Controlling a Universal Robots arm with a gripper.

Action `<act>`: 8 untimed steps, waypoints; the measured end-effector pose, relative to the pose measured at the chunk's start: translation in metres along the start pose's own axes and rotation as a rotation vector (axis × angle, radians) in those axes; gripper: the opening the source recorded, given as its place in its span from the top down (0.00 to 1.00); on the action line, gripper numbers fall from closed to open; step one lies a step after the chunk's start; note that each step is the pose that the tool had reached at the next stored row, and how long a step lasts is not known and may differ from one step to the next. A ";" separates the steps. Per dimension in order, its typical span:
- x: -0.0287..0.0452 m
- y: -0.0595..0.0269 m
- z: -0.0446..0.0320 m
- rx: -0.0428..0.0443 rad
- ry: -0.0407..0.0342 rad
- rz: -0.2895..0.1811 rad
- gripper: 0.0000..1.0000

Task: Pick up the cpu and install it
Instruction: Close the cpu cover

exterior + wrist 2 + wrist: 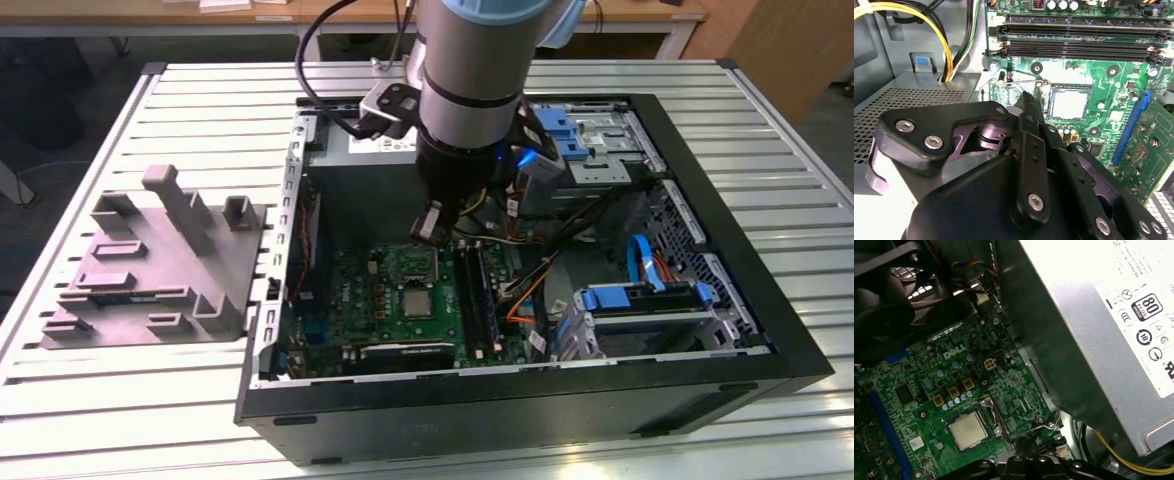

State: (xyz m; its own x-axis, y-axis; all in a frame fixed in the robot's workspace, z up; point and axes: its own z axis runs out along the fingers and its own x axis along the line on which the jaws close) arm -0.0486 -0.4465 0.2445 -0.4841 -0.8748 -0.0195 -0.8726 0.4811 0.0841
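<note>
The cpu (418,301), a small silver square, lies flat in the motherboard socket inside the open computer case; it also shows in both wrist views (1070,103) (968,431). The socket's cover plate (418,263) stands raised at the side of the cpu nearest the gripper. My gripper (430,226) hangs just above the board beside the socket, a short way off the cpu. Its fingers (1027,107) are shut together with nothing between them. Their tip is close to the thin wire socket lever (1019,81) (1040,426).
The black case (787,340) lies open on a slatted metal table. A power supply (1094,315) is close beside the gripper. Yellow and black cables (949,50), memory slots (1074,47) and blue drive brackets (641,297) surround the socket. A grey plastic holder block (147,270) sits outside the case at the exterior view's left.
</note>
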 end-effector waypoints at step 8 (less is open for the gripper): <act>0.0052 -0.0028 -0.0004 -0.0001 0.0004 -0.004 0.89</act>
State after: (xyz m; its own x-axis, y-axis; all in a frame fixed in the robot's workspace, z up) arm -0.0487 -0.4525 0.2445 -0.4805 -0.8768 -0.0194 -0.8746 0.4774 0.0841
